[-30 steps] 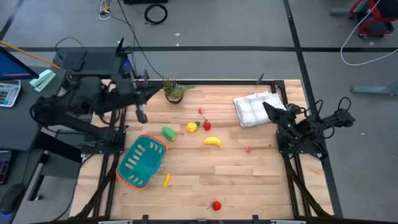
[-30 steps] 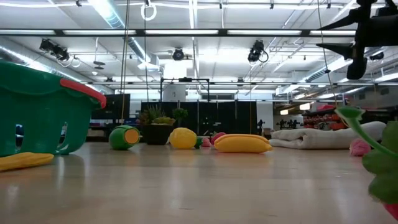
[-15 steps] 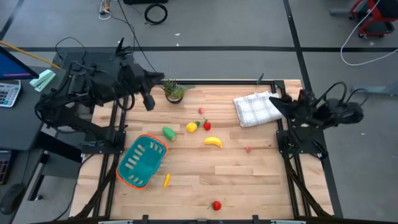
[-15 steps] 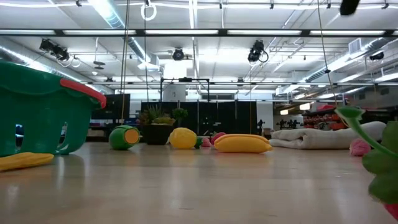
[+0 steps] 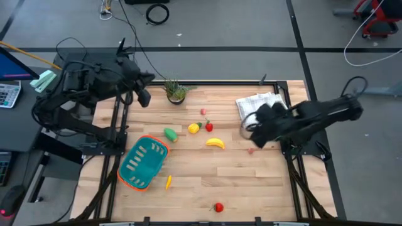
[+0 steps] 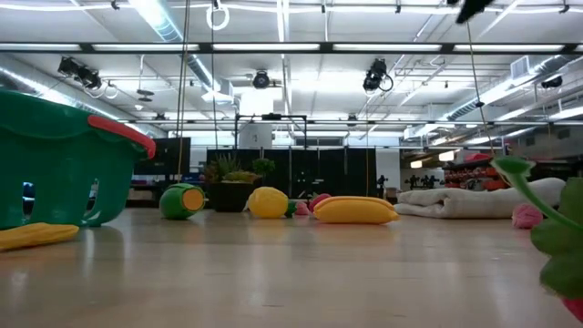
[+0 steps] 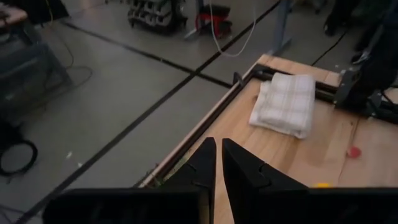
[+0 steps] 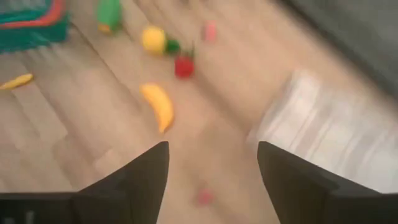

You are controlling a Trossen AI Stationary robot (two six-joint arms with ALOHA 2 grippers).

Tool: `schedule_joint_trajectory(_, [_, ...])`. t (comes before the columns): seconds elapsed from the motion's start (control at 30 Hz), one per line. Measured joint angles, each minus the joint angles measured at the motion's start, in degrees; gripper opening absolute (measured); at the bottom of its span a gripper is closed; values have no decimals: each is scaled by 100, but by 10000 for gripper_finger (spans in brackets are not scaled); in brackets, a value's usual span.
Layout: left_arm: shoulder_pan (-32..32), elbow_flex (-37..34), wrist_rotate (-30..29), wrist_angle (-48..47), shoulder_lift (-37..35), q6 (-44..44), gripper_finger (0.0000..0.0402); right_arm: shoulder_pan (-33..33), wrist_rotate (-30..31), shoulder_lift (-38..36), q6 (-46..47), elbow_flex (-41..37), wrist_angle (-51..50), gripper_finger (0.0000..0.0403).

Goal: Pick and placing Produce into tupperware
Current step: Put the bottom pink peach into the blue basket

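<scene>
Banana (image 5: 215,144) lies flat, long axis across the table (image 5: 251,182).

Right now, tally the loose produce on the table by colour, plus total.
Yellow: 3 - banana, lemon, thin yellow-orange piece
Red: 2 - red piece, another red piece
Pink: 2 - pink piece, another pink piece
Green: 1 - green piece
Total: 8, none in the basket.

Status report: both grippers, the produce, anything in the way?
Left gripper shut, empty, over the back-left edge. Right gripper open, above the towel's edge. Basket empty; produce on the table. Path clear.
</scene>
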Motion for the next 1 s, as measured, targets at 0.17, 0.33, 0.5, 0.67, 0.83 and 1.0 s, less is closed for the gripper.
schedule_joint_trajectory(0.17, [0,0,2,9,8,-294,17,-109,-1540,810,1759,-449,41,256])
schedule_joint_trajectory(0.33, [0,0,3,24,12,-291,9,-143,-2164,1314,2874,-1139,193,251])
schedule_joint_trajectory(0.5, [0,0,2,17,11,-244,20,-210,-2672,1473,3531,-2074,906,250])
schedule_joint_trajectory(0.67, [0,0,4,-14,9,-222,35,-377,-2636,1446,4077,-2902,2134,250])
schedule_joint_trajectory(0.83, [0,0,2,-16,6,159,40,-515,-2663,1440,4168,-3352,2690,249])
schedule_joint_trajectory(1.0, [0,0,2,-13,6,358,36,-614,-2453,1440,4159,-3602,2747,249])
